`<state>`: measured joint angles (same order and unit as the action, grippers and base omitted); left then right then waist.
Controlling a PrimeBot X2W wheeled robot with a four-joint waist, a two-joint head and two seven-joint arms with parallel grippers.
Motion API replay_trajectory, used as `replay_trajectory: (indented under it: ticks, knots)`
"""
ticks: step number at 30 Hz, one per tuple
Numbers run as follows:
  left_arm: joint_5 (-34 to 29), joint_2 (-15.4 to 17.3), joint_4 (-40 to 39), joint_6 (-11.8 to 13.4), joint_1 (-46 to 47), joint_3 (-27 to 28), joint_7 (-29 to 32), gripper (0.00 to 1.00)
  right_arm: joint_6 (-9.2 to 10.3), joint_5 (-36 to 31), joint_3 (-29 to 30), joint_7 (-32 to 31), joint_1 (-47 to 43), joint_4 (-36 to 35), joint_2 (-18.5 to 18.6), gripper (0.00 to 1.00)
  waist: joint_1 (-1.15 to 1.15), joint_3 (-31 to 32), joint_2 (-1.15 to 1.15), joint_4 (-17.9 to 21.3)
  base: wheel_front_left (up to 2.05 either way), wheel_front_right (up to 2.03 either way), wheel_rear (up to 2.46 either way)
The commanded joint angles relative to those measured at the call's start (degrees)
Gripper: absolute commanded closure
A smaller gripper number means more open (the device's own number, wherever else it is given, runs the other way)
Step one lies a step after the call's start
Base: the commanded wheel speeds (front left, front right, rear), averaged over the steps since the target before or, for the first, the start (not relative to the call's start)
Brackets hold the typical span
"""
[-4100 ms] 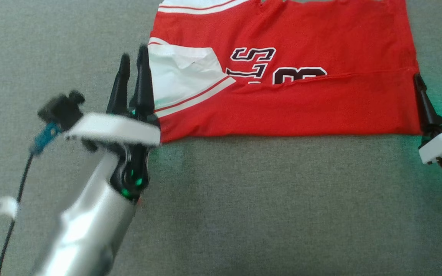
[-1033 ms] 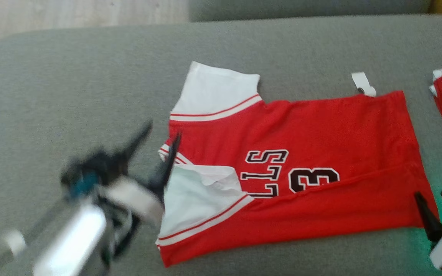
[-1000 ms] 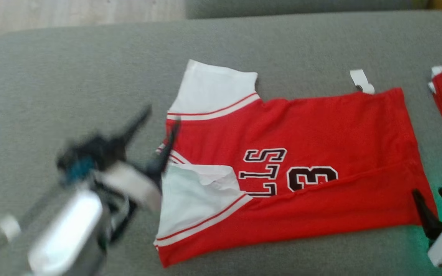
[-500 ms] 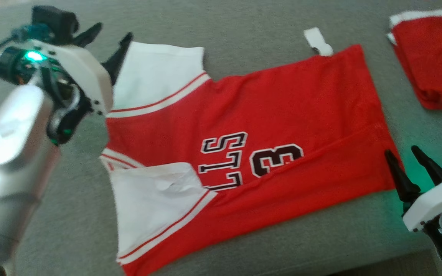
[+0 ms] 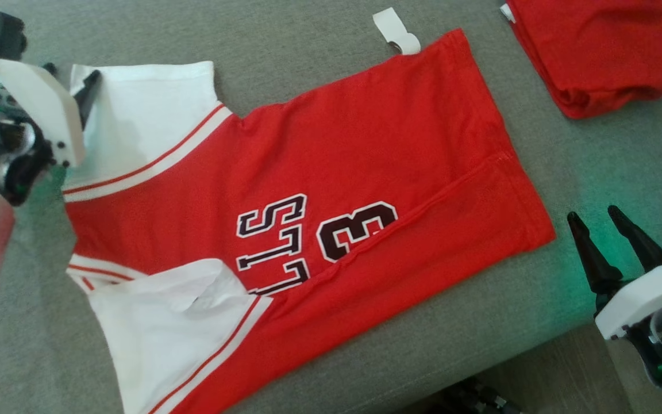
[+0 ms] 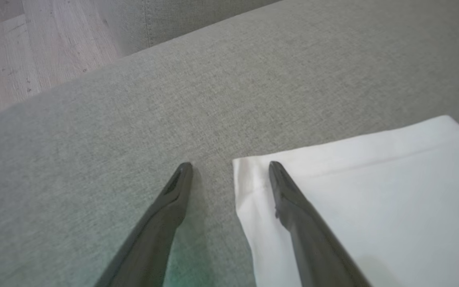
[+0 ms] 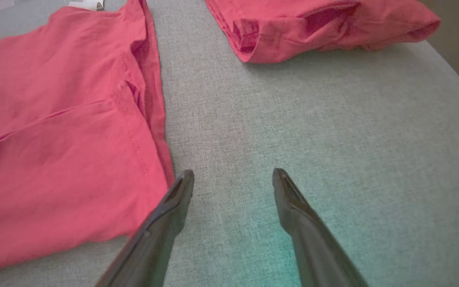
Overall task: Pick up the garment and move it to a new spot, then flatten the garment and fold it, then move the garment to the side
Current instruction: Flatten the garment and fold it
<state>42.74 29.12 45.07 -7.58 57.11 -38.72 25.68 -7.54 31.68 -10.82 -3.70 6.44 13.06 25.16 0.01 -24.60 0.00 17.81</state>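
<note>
A red jersey (image 5: 319,149) with white sleeves and dark lettering lies spread on the grey sofa cushion (image 5: 285,52), its near long edge folded over. My left gripper (image 5: 69,73) is open at the far white sleeve (image 5: 141,115). In the left wrist view the left gripper (image 6: 230,165) straddles the sleeve's corner (image 6: 333,191), one finger over the white cloth, the other over bare cushion. My right gripper (image 5: 593,214) stands open just off the jersey's hem, holding nothing. In the right wrist view the right gripper (image 7: 233,172) hovers over grey cushion beside the hem (image 7: 146,119).
A second red garment (image 5: 595,52) lies folded at the far right, also seen as the folded garment (image 7: 313,24) ahead of the right gripper. A white tag (image 5: 395,31) sticks out at the jersey's far edge. The cushion's front edge (image 5: 480,368) runs near the right gripper. Wooden floor (image 6: 14,52) lies beyond the cushion's left end.
The head camera has swung, shifting the whole picture. My left gripper has gone from the near sleeve to the far sleeve's corner. The right gripper stays open by the hem.
</note>
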Motion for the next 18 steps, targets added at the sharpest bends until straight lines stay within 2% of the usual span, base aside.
replay_trajectory:
  ticks: [1,5,6,7,8,9,13,18]
  knots:
    - [-0.15,3.05,0.16,0.19,2.81,1.93,0.56,0.00,0.05,0.04,-0.17,0.76,-0.03,-1.51,1.20,0.00,-0.01,-0.45,0.00,0.70,0.00,0.00,0.00]
    - [1.19,2.71,1.79,0.15,2.70,1.52,2.38,0.00,0.05,0.02,0.33,0.71,-0.14,-1.38,1.13,0.00,-0.01,-0.37,0.00,0.97,0.00,0.00,0.00]
    - [1.71,2.62,2.00,0.14,2.63,1.34,3.01,0.06,0.05,0.03,0.53,0.67,-0.20,-1.36,1.11,0.00,-0.01,-0.29,0.00,1.01,0.00,0.00,0.00]
    - [2.48,2.40,1.78,0.13,2.49,1.08,3.66,0.46,0.05,0.01,0.74,0.61,-0.26,-1.40,1.14,0.00,-0.01,-0.21,0.00,1.00,0.00,0.00,0.00]
    - [3.25,2.16,1.45,0.12,2.42,1.00,4.13,0.70,0.05,-0.02,1.03,0.53,-0.32,-1.47,1.22,0.00,-0.01,-0.12,0.00,0.91,0.00,0.00,0.00]
    - [3.59,2.02,0.81,0.11,2.41,0.51,4.55,1.00,0.05,-0.04,1.43,0.45,-0.40,-1.58,1.33,0.00,-0.01,-0.05,0.00,0.71,0.00,0.00,0.00]
    - [5.75,1.82,-1.94,0.10,2.21,-0.82,6.17,1.00,0.05,-0.65,2.96,-0.09,-0.44,-2.51,1.97,0.00,-0.01,0.20,0.00,-0.45,0.00,0.00,0.00]
    - [3.58,1.55,-5.04,0.15,3.30,-1.66,0.27,1.00,0.05,-1.21,3.29,-1.58,1.73,-4.75,2.54,0.00,-0.01,0.70,0.00,-2.61,0.00,0.00,0.00]
